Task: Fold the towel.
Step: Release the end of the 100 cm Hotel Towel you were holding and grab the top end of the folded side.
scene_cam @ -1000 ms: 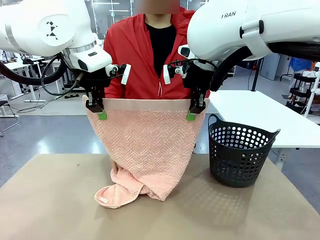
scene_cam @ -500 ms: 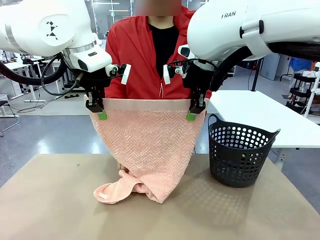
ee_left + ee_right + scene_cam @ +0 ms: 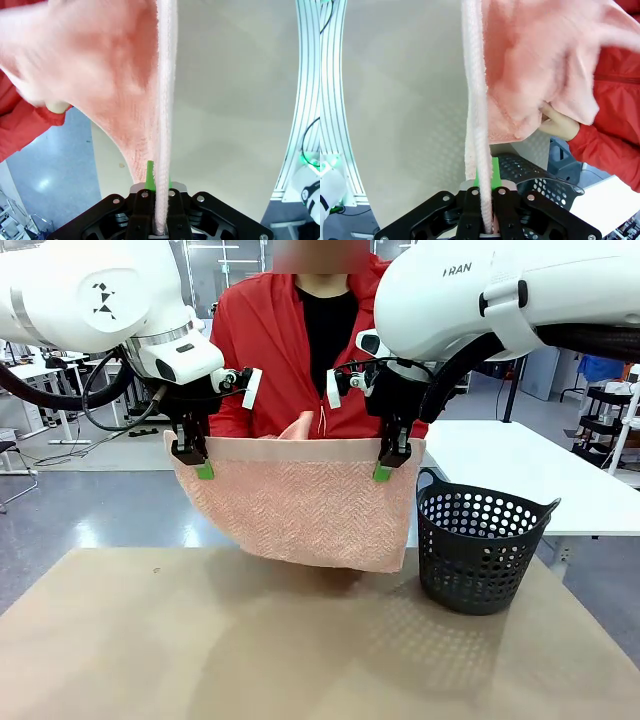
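Towel [image 3: 300,505]: hung as a flat sheet between my 2 grippers, hem band stretched level from one to the other, lower edge off the table beneath.

My left gripper [image 3: 204,471] pinched 1 top corner and my right gripper [image 3: 382,473] the other. Both sets of jaws were pressed together on the hem, and the cloth ran up between the green pads in each wrist view.

Reason, as I judged it: the hem was held taut for a halving fold. A 2nd layer rose behind it, beyond my jaws, and a pink bump showed above the hem midway between the grippers.

Around:
- Table [image 3: 150,640]: tan, below both jaws.
- Person [image 3: 270,350]: red jacket, beyond the towel, facing me.
- Basket [image 3: 480,550]: dark, perforated, below and outboard of my right jaws, near the towel's lower corner. I could not tell whether they touched. Likeliest snag if the cloth swung that way.
- Person's hand [image 3: 560,125]: beyond my right jaws, gripping the far layer.
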`<act>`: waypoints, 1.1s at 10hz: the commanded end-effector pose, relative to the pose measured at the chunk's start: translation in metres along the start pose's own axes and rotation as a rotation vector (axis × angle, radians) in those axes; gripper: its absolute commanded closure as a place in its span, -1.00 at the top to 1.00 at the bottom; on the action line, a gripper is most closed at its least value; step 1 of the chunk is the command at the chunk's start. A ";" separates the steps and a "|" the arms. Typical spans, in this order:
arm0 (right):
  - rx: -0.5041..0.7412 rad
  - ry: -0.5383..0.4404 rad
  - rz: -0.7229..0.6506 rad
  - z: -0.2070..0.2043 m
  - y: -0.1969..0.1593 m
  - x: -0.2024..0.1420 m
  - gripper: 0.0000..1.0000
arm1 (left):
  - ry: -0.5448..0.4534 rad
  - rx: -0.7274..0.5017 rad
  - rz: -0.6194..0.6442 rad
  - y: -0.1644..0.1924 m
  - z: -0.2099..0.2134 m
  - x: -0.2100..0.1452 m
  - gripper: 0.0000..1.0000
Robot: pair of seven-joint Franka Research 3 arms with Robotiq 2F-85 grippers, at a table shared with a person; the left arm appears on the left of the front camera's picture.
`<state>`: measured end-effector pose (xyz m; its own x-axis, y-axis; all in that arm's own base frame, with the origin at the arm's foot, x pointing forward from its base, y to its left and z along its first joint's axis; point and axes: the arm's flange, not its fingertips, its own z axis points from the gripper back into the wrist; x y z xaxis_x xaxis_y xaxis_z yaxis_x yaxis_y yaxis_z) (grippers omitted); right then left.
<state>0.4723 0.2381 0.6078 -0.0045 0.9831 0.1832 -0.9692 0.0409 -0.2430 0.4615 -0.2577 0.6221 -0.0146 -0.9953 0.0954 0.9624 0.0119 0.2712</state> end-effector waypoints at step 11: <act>-0.006 -0.002 0.005 0.001 -0.001 0.000 -1.00 | 0.003 0.002 0.000 0.001 0.000 -0.001 -1.00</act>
<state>0.4723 0.2381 0.6078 -0.0045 0.9831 0.1832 -0.9692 0.0408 -0.2431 0.4615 -0.2578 0.6221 -0.0146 -0.9953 0.0953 0.9624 0.0118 0.2712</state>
